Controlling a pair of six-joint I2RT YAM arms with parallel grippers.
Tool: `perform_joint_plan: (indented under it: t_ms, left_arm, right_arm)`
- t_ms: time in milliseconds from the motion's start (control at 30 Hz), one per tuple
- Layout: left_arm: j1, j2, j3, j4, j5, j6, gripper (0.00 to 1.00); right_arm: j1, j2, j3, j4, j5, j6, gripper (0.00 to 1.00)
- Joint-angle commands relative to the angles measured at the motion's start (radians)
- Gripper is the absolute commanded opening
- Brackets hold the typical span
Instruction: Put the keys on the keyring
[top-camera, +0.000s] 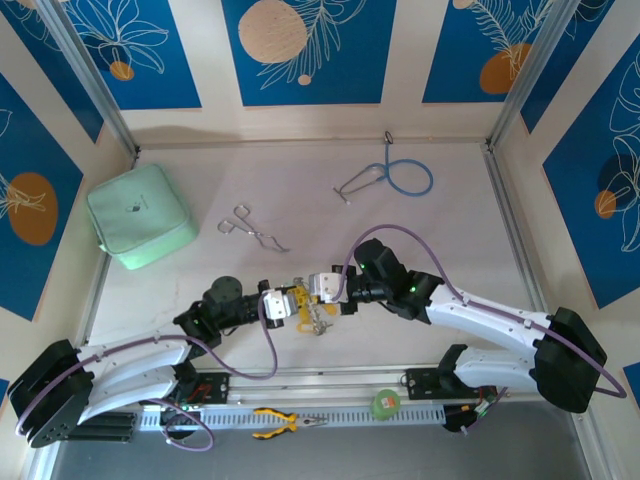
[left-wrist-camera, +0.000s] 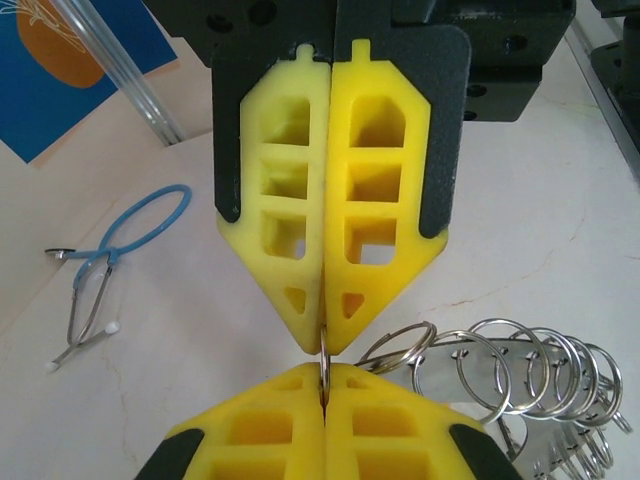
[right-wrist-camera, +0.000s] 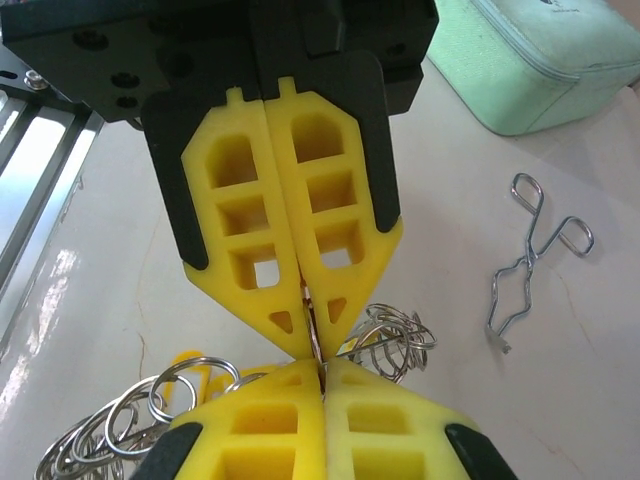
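Note:
My two grippers meet tip to tip at the table's middle, the left gripper (top-camera: 290, 303) coming from the left and the right gripper (top-camera: 322, 287) from the right. Both are shut on the keyring (left-wrist-camera: 325, 345), a thin silvery ring seen edge-on between the yellow fingers (left-wrist-camera: 270, 420). In the right wrist view the keyring (right-wrist-camera: 312, 325) is pinched the same way, by my right gripper (right-wrist-camera: 322, 368) and the left gripper opposite it. Small silver rings (left-wrist-camera: 500, 370) fringe the keyring. Yellow heads of the keys (right-wrist-camera: 190, 362) lie on the table beside the jaws.
A blue-tubed stethoscope (top-camera: 390, 178) lies at the back right and silver forceps (top-camera: 250, 230) at the back middle. A mint-green pouch (top-camera: 140, 215) sits at the left. Yellow-handled pliers (top-camera: 285, 422) and a green tape roll (top-camera: 386, 404) rest on the near rail.

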Motion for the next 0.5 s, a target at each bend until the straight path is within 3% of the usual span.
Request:
perform_joint_plan:
  t_ms: [0,467]
  left_arm:
    - [-0.007,0.002,0.034,0.016,0.009,-0.014,0.0]
    - [-0.008,0.028,0.048,0.016,-0.023,-0.019,0.1]
  right_arm:
    - [0.012,0.007,0.039,-0.01,-0.044,0.0,0.0]
    - [0.031,0.02,0.052,-0.006,-0.074,0.009,0.0]
